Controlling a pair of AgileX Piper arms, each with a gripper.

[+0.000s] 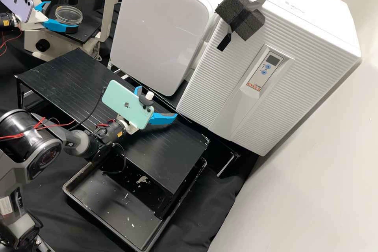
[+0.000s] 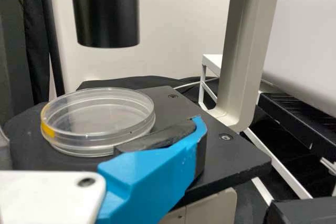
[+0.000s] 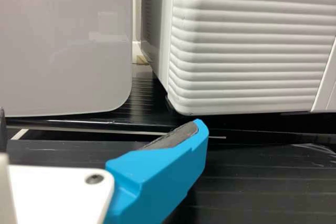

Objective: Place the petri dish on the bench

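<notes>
The petri dish [image 2: 100, 111] lies flat on the black microscope stage [image 2: 236, 153], at the mouth of the left gripper [image 1: 63, 15], close by one finger's dark pad [image 2: 157, 137]; I can't tell if they touch. That gripper stands wide, its two blue fingers well apart. The right gripper [image 1: 158, 102], also spread wide, hangs over the black rack [image 1: 173, 145]. Beyond its fingers stands a ribbed white cabinet [image 1: 311, 55]; lower down sits a black tray [image 1: 118, 208].
</notes>
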